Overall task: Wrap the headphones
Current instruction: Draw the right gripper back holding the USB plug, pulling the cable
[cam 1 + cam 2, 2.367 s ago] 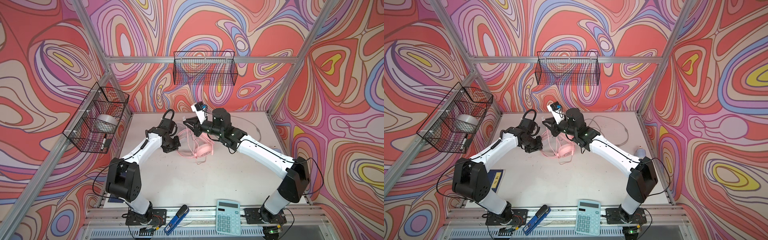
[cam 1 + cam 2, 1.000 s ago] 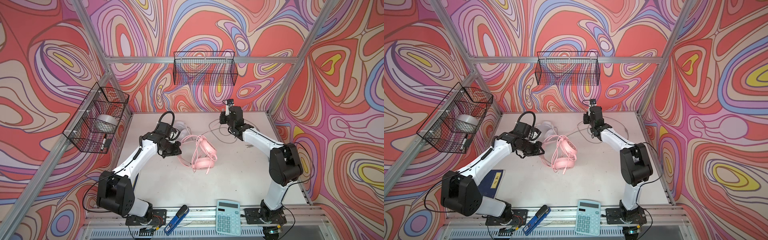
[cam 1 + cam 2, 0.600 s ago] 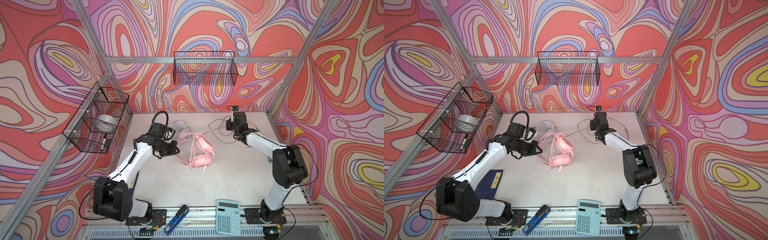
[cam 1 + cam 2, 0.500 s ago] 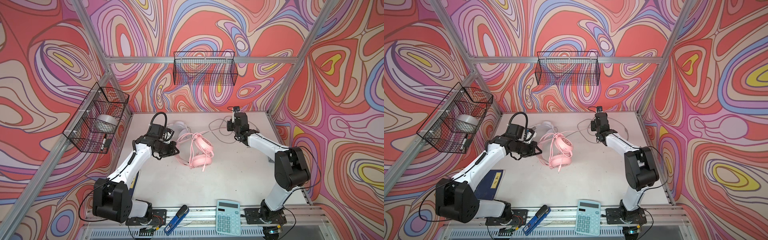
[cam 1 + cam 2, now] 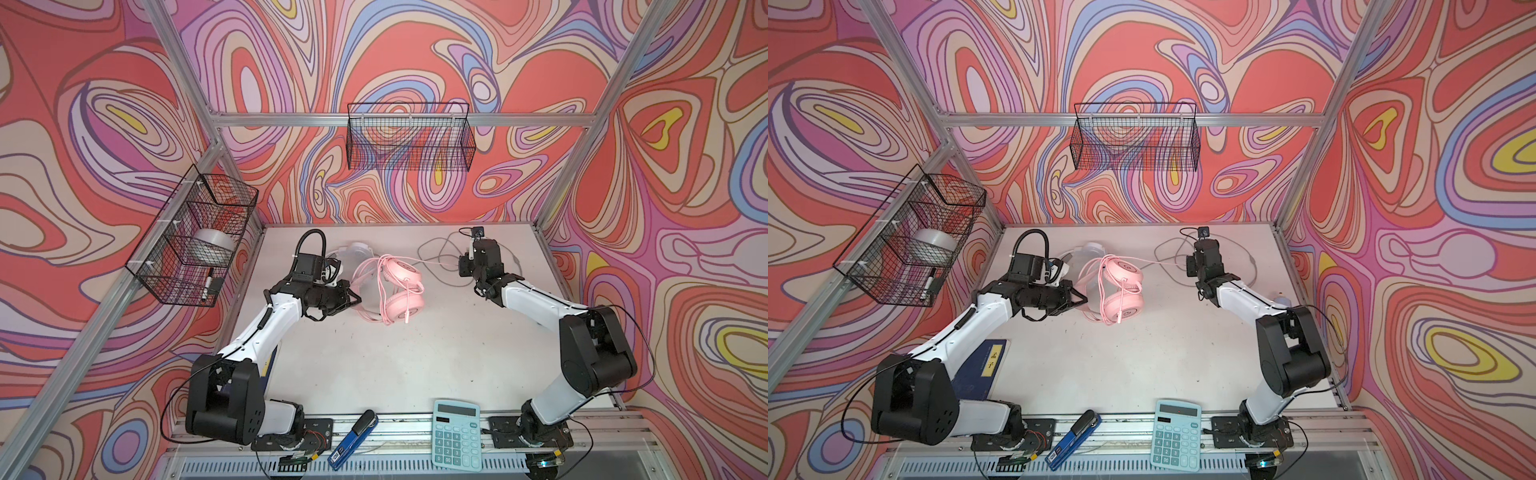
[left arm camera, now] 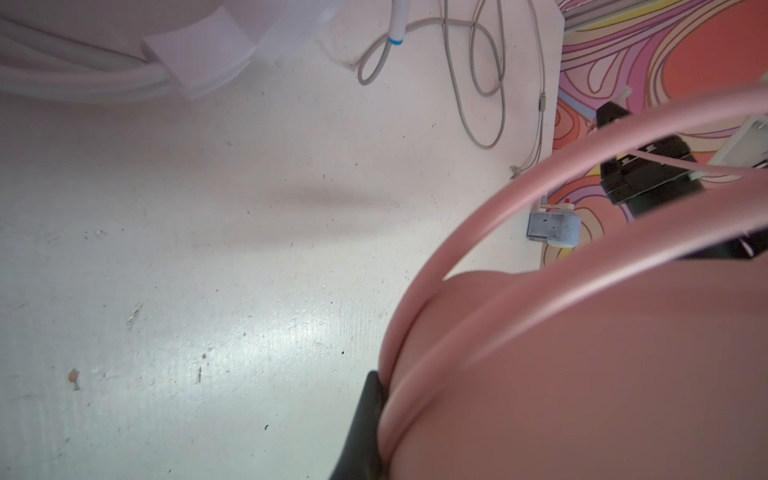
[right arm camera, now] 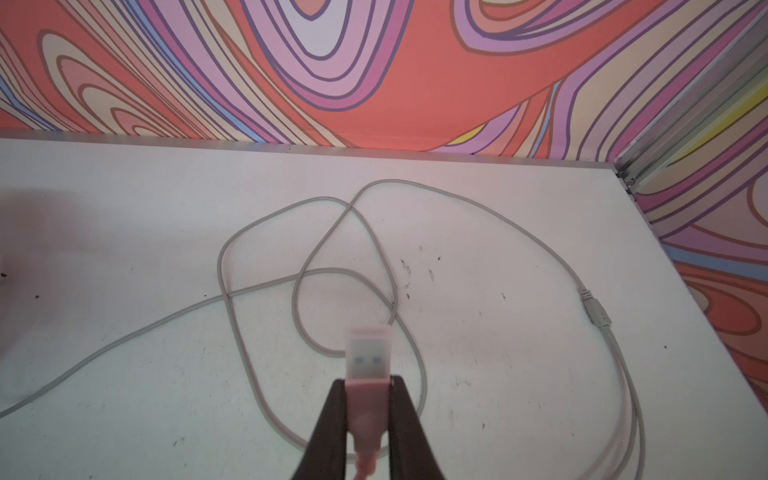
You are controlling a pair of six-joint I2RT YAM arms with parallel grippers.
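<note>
Two pincers have drawn apart since the earlier frames, when both crowded over the pink headset (image 5: 395, 286), now mid-frame above the tabletop (image 5: 374, 365). Left of centre, the left pincer (image 5: 352, 296) stays clamped on its headband (image 6: 399, 353), with the white headset (image 5: 358, 251) just behind. At right, the right pincer (image 7: 368, 384) grips the pink plug (image 7: 368, 357), and the pink cord (image 5: 440, 263) is stretched out (probably ready for winding).

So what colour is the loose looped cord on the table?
Grey. The thin looped cord shows best in the right wrist view.
</note>
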